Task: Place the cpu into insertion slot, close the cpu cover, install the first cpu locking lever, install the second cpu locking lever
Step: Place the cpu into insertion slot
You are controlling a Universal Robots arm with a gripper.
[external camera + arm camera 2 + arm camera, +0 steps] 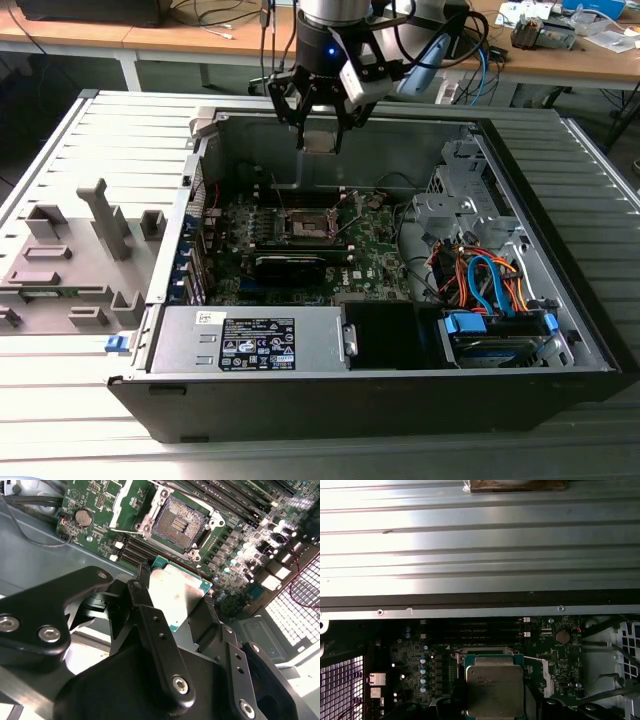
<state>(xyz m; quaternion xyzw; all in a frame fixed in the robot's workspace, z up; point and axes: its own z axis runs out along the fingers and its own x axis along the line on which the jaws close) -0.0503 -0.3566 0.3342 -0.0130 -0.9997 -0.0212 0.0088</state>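
Cpu (175, 594), pale metal top upward, clamped by opposite edges in the claw (320, 133), kept level so as to meet the socket (180, 524) flat. Suspended well above the motherboard (300, 255), socket bare, contacts exposed. Arm (335, 20) reaching in over the open computer case (560, 345), wrist pointing straight down.

The claw (320, 146) grips the cpu (320, 134) above the motherboard (372, 256) inside the open case (400, 395).

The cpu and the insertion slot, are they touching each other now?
Apart. In the exterior view the gripper holds the cpu well above the insertion slot, with open space between them.
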